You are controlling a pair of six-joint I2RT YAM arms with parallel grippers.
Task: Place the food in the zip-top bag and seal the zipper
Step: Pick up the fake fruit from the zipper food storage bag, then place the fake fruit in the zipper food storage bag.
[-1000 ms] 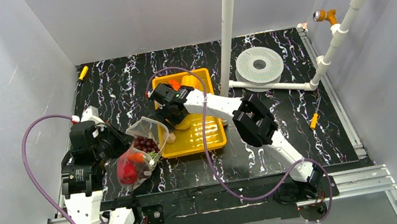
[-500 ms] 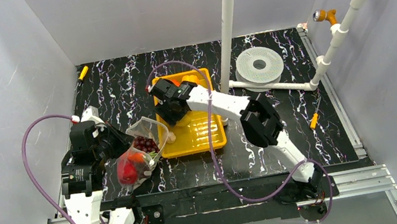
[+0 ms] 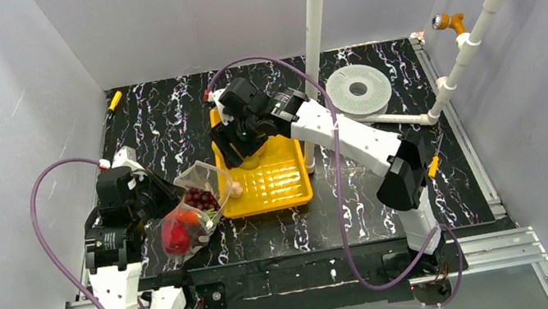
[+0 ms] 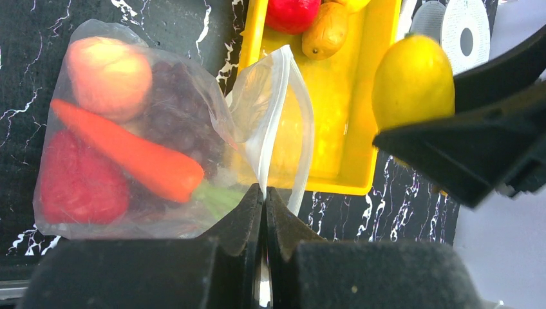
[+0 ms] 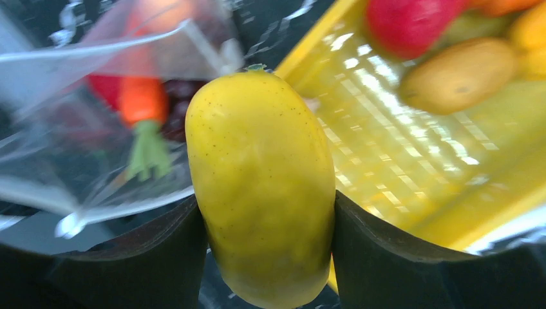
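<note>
Food [image 4: 125, 158] partly fills the zip-top bag [image 4: 270, 96], just left of the yellow tray [image 3: 285, 190] on the bench [image 3: 166, 122]; the left hand [image 4: 264, 196] pinches its open mouth edge; the right hand [image 5: 264, 212] clasps a yellow fruit [image 5: 261, 161] over the tray; loading is the step in hand; next the fruit must be carried to that mouth and dropped in.

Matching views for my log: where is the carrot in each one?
Top external: carrot, left of centre, inside the bag.
Left wrist: left half, slanting, in the bag.
Right wrist: upper left, left of the fruit.
Shared landmark: the yellow tray, beside the bag in all three.
</note>
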